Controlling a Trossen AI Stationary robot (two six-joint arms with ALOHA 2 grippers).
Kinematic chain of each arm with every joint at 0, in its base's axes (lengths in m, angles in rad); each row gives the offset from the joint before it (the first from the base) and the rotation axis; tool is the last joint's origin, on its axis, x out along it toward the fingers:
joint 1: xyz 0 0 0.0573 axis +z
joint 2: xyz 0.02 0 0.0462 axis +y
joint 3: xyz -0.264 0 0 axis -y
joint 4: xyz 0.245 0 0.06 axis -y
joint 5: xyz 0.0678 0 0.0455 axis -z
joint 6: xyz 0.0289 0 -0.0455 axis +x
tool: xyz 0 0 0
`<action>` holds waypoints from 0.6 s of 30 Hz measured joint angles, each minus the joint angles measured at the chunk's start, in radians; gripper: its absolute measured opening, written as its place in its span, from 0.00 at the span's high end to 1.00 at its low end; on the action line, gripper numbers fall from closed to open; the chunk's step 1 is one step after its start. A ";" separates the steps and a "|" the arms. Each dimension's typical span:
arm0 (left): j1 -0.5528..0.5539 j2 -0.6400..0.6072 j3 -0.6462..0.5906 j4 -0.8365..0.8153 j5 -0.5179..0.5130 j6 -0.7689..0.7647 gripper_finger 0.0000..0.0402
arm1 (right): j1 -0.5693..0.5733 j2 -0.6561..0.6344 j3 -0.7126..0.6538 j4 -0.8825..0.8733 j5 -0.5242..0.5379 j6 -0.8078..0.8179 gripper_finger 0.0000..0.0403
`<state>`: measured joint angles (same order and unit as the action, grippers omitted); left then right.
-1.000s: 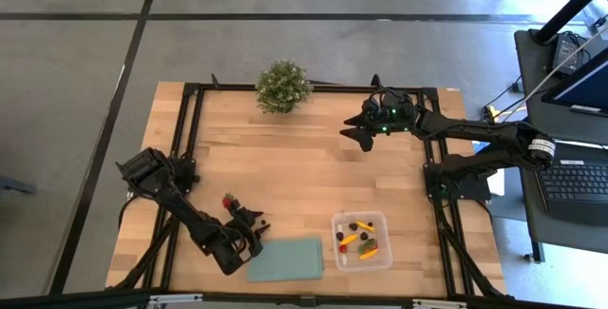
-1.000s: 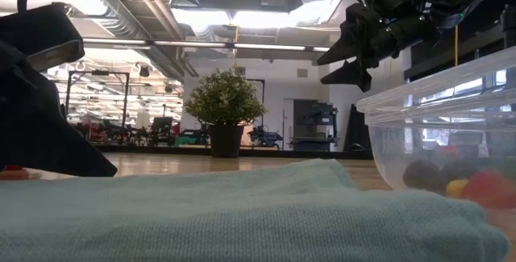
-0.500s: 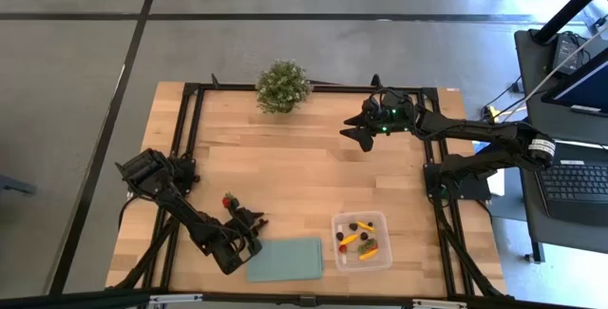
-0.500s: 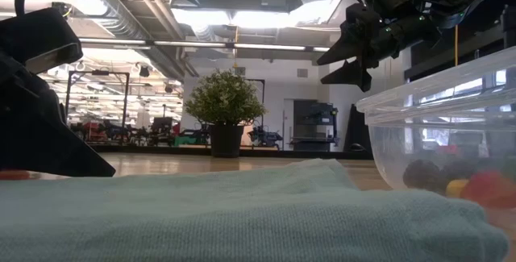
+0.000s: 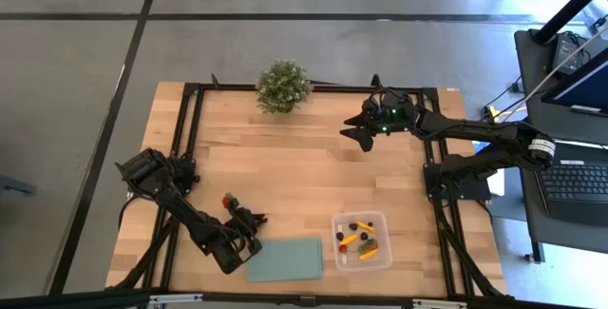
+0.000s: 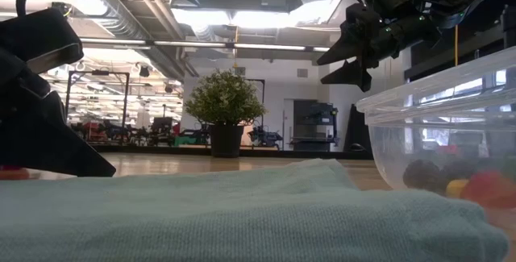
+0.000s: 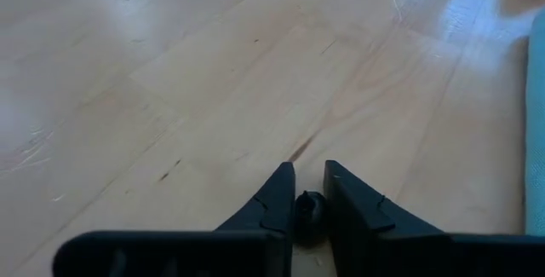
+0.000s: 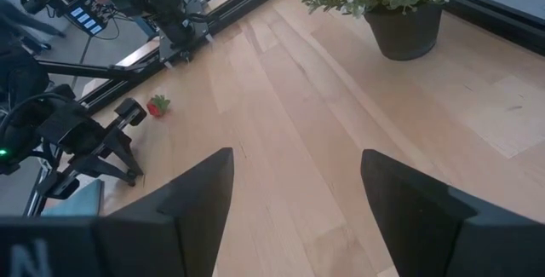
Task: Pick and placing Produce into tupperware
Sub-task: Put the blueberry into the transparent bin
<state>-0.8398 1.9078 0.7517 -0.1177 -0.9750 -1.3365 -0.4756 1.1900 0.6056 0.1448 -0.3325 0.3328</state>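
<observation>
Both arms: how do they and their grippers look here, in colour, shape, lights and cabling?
Both are dark, near-black jointed arms of slim links. The left gripper ends in two flat, wedge-shaped black fingers tapering to points. The right gripper has the same broad, matte black fingers; small green lights glow on its wrist housing, and a pale band rings the right arm near its elbow. Thin dark cables run along both.

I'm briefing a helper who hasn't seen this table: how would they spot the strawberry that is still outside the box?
Start at the pale green cloth on the table's near edge, left of the clear box. Just beyond its left end is the left gripper, and the strawberry lies on bare wood beside it. It is red with a green top, the only piece lying loose there; a small dark, round piece is between the gripper's fingers, and the rest sits in the box.
</observation>
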 joint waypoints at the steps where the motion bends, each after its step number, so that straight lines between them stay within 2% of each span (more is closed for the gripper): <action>1: 0.000 -0.004 0.000 0.000 0.004 0.000 0.90 | 0.000 0.000 0.000 0.000 0.000 0.000 0.36; 10: 0.006 -0.028 0.000 -0.006 0.033 -0.045 0.90 | 0.000 0.000 0.000 0.000 0.000 -0.001 0.36; 14: 0.019 -0.097 -0.001 -0.049 0.089 -0.039 0.91 | 0.000 0.000 0.000 0.001 0.000 -0.002 0.36; 18: 0.053 -0.197 0.000 -0.065 0.107 0.068 0.91 | 0.000 0.000 0.000 0.004 0.000 -0.002 0.36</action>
<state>-0.7866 1.7107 0.7513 -0.1824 -0.8680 -1.2685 -0.4759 1.1902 0.6058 0.1486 -0.3325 0.3313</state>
